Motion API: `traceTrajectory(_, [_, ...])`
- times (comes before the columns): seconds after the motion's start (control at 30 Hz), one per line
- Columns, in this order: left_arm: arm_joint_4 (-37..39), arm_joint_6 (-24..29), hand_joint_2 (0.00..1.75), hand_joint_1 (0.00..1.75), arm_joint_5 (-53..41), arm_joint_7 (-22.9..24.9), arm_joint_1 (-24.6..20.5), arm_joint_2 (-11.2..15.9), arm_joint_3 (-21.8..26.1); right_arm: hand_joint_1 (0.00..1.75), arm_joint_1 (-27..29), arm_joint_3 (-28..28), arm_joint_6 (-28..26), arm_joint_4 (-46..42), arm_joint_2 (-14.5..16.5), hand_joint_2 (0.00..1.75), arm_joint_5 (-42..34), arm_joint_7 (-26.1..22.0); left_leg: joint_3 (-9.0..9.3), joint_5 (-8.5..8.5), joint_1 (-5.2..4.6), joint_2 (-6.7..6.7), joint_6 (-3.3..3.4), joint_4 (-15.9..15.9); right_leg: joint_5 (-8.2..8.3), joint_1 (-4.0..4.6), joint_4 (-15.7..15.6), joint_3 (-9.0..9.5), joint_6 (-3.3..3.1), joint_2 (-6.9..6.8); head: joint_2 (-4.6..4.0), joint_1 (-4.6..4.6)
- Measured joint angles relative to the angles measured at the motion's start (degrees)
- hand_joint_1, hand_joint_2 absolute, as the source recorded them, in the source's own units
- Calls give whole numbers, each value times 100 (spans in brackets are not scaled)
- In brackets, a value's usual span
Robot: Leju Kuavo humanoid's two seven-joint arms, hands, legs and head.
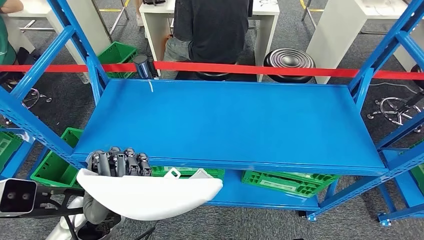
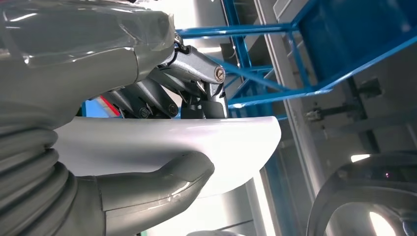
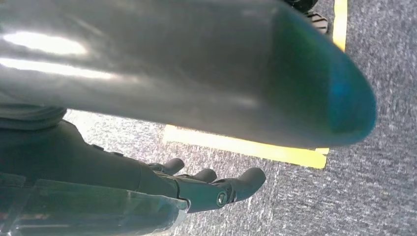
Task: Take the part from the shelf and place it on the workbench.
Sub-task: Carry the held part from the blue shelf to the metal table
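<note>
Shelf (image 1: 230, 122) of blue metal fills the middle of the head view, its flat upper deck bare of parts, with diagonal blue braces rising at either end. White part (image 1: 150, 195), smooth, glossy and shaped like a shallow curved shell with a rounded tip, sits in front of the shelf's near edge, off the deck, at its left end. A small looped tab stands up from the part's far rim. Left hand (image 1: 119, 162) grips it: dark fingers (image 1: 125, 161) curl over the rim nearest the shelf, and in the left wrist view the grey thumb (image 2: 167, 179) presses against the opposite face, so the part (image 2: 196, 142) is clamped between thumb and fingers (image 2: 196, 93).

Right hand (image 3: 196, 187) hangs over grey carpet (image 3: 373, 196) crossed by a yellow line (image 3: 246, 146); its fingers are apart, slightly bent, holding nothing.

Green crates (image 1: 285, 182) rest on the shelf's lower level and beside its left legs. Beyond the shelf a red tape (image 1: 250, 69) stretches across, and behind it a person in a dark shirt (image 1: 212, 30) sits at a white table (image 1: 262, 15), next to a black round stool (image 1: 289, 61).
</note>
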Motion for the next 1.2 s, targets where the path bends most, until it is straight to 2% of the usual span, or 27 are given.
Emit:
traceTrajectory(0.03, [4,7,175,175,18,12,4,-7,-1,0,0,0,0,-2,1,0,1,1,26,49,11,10,14,-63,-119,3,220,-105,-13,-4,0,5])
traceTrajectory(0.1, [36,8,175,175,61,39,19,-19,-5,0,3,0,0,-2,-4,0,2,3,6,89,-2,23,34,-77,-451,-3,934,-439,-53,-5,0,6])
traceTrajectory(0.13, [59,0,175,175,93,48,28,-25,-8,0,9,0,1,-2,-5,0,2,5,-16,93,-9,24,36,-66,-567,-6,1244,-580,-47,-6,0,5])
traceTrajectory(0.17, [83,-13,175,175,128,55,37,-31,-10,0,17,0,2,-2,-5,0,5,9,-37,96,-14,23,36,-50,-602,-12,1383,-635,-15,-7,0,4])
traceTrajectory(0.2, [102,-32,175,175,165,56,42,-36,-13,0,25,0,3,-2,-4,0,11,11,-58,96,-14,21,33,-26,-539,-21,1285,-571,38,-8,0,4])
traceTrajectory(0.27, [119,-68,175,175,210,57,46,-48,-16,0,32,0,4,-2,-9,0,29,16,-106,81,-10,20,9,53,-264,-46,548,-182,149,-17,0,5])
traceTrajectory(0.3, [122,-87,175,175,225,57,47,-54,-17,0,31,0,5,-2,-9,0,38,17,-139,68,-22,20,-14,105,-141,-48,206,-8,167,-18,0,4])
traceTrajectory(0.33, [123,-113,175,175,233,56,51,-61,-20,0,32,0,5,-2,-10,0,46,18,-173,60,-34,19,-42,152,-66,-46,-3,96,149,-16,0,2])
traceTrajectory(0.37, [124,-151,175,175,243,50,62,-64,-24,0,38,0,5,-1,-9,0,52,20,-203,59,-48,19,-70,188,-36,-35,-65,119,107,-12,0,-1])
traceTrajectory(0.47, [121,-312,175,175,236,-33,164,-48,-30,0,90,1,-4,2,2,0,75,14,-270,55,-39,5,-148,236,41,-46,-42,67,-26,-3,0,-5])
traceTrajectory(0.53, [119,-397,175,175,197,-108,256,-18,-26,0,120,2,-22,5,7,0,93,4,-418,-210,-5,-22,-237,511,110,-78,-56,2,-117,-9,0,-14])
traceTrajectory(0.57, [120,-435,175,175,175,-146,301,-3,-21,0,133,2,-32,7,5,0,103,0,-543,-442,20,-33,-285,815,145,-72,-57,-42,-146,-13,0,-20])
traceTrajectory(0.63, [140,-518,175,175,89,-253,390,13,-4,0,168,3,-43,13,6,0,135,-2,-770,-869,61,-33,-333,1546,222,-52,-54,-145,-166,-17,0,-23])
traceTrajectory(0.67, [163,-562,175,175,16,-318,432,14,4,0,185,4,-44,18,5,0,154,-2,-786,-962,71,-33,-335,1741,263,-40,-53,-199,-165,-18,0,-23])
traceTrajectory(0.7, [189,-598,175,175,-62,-379,468,13,10,0,199,6,-44,25,4,0,172,-1,-688,-956,73,-34,-322,1716,305,-27,-53,-252,-163,-19,0,-24])
traceTrajectory(0.73, [214,-624,175,175,-139,-431,494,9,14,0,210,8,-44,31,3,0,186,1,-461,-864,69,-35,-291,1450,348,-13,-54,-301,-159,-16,0,-24])
traceTrajectory(0.8, [244,-662,175,175,-250,-502,522,3,26,0,218,16,-44,38,13,0,214,9,147,-672,40,-31,-188,598,448,8,-71,-373,-140,-8,0,-16])
traceTrajectory(0.83, [255,-675,175,175,-280,-527,528,2,38,0,220,23,-42,40,20,0,230,19,336,-598,13,-30,-133,279,499,5,-90,-391,-117,-7,0,-12])
traceTrajectory(0.87, [263,-683,175,175,-297,-545,532,4,51,0,219,32,-37,40,28,0,246,34,419,-560,-16,-27,-91,110,547,-6,-108,-398,-84,-8,0,-11])
traceTrajectory(0.93, [282,-701,175,175,-304,-574,544,17,81,0,215,47,-12,40,45,0,273,82,364,-446,-66,-27,-18,52,654,-30,-179,-391,1,-13,0,-16])
traceTrajectory(0.97, [294,-716,175,175,-296,-586,549,23,92,0,210,52,5,40,59,0,278,111,353,-348,-58,-16,9,-11,685,-30,-201,-400,27,-14,0,-14])
traceTrajectory(1.0, [316,-738,175,175,-284,-597,551,27,100,0,203,58,26,39,75,0,280,141,329,-231,-47,-10,45,-93,628,-22,-176,-433,24,-15,0,-9])
traceTrajectory(1.03, [344,-762,175,175,-270,-606,551,27,104,0,194,65,41,36,93,0,274,171,284,-103,-31,-2,74,-174,471,-8,-58,-490,-7,-15,0,-4])
traceTrajectory(1.1, [425,-811,175,175,-238,-614,558,27,101,0,170,75,57,30,118,0,244,209,133,96,-20,4,86,-246,-80,-4,528,-663,-93,-15,0,1])
traceTrajectory(1.13, [465,-835,175,175,-203,-610,564,27,97,0,158,76,54,25,126,0,217,218,44,172,-22,6,77,-242,-304,-8,904,-728,-95,-15,0,0])
traceTrajectory(1.17, [505,-862,175,175,-152,-593,569,27,93,0,147,76,50,19,134,0,185,222,-53,248,-23,8,61,-232,-417,-15,1219,-748,-57,-16,0,0])
traceTrajectory(1.2, [539,-888,175,175,-92,-559,571,28,90,0,132,76,47,10,143,0,150,225,-155,323,-21,11,42,-218,-407,-26,1392,-687,13,-16,0,-1])
